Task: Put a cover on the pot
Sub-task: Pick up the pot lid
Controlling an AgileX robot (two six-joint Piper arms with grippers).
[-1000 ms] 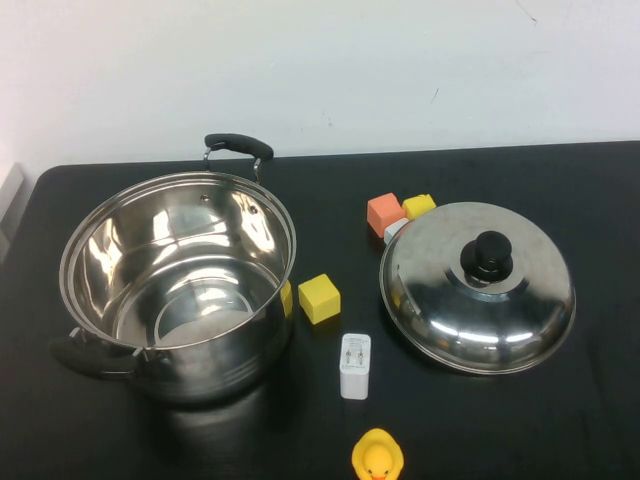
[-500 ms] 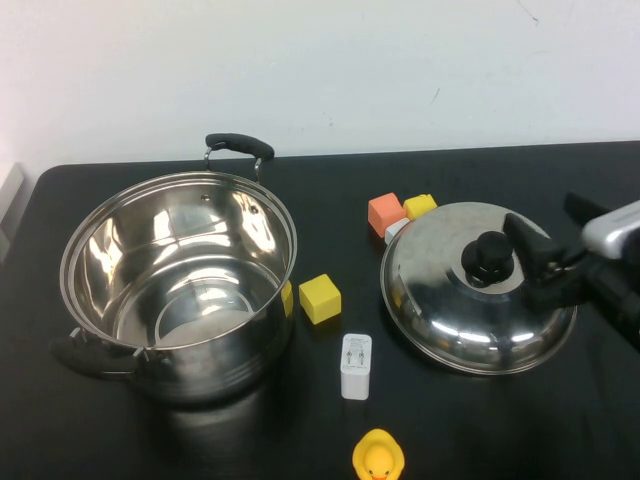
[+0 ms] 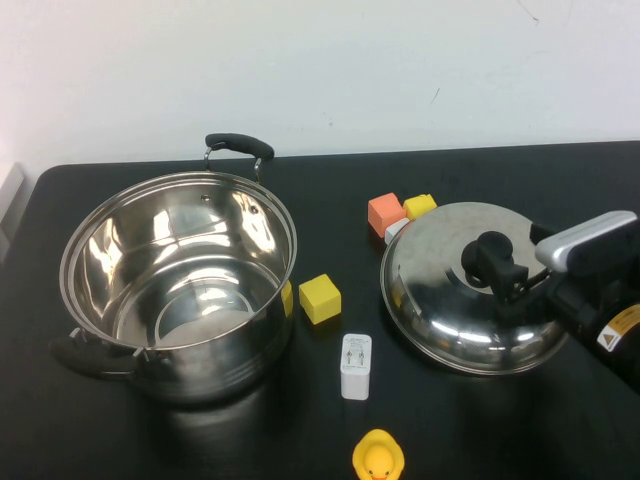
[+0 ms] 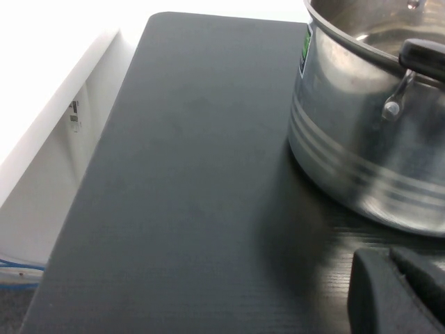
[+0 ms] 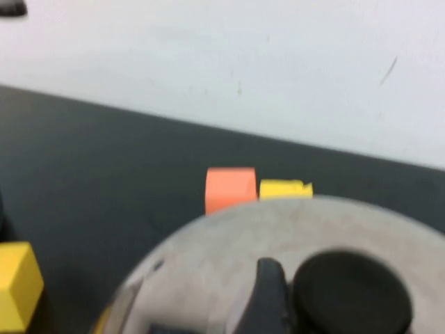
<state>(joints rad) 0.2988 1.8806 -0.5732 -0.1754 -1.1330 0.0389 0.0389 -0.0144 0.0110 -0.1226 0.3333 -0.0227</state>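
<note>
The pot (image 3: 215, 372), a large deep steel stockpot with black side handles, stands open on the left of the black table; its wall also shows in the left wrist view (image 4: 361, 139). The domed steel lid (image 3: 440, 305) lies on the table at the right, also in the right wrist view (image 5: 222, 257). My right gripper (image 3: 497, 262) is open, with its jaws on either side of the lid's black knob (image 5: 351, 296); one finger (image 5: 270, 296) sits against the knob's side. My left gripper (image 4: 403, 282) is shut and empty, low beside the pot's near side, out of the high view.
A yellow cube (image 3: 319, 298) and a white charger (image 3: 355, 366) lie between pot and lid. An orange cube (image 3: 384, 212) and a small yellow cube (image 3: 419, 205) sit behind the lid. A yellow duck (image 3: 377, 457) is at the front edge.
My right arm came in from the right and moved left over the lid; its jaws now straddle the knob. Pot, lid and cubes have not moved.
</note>
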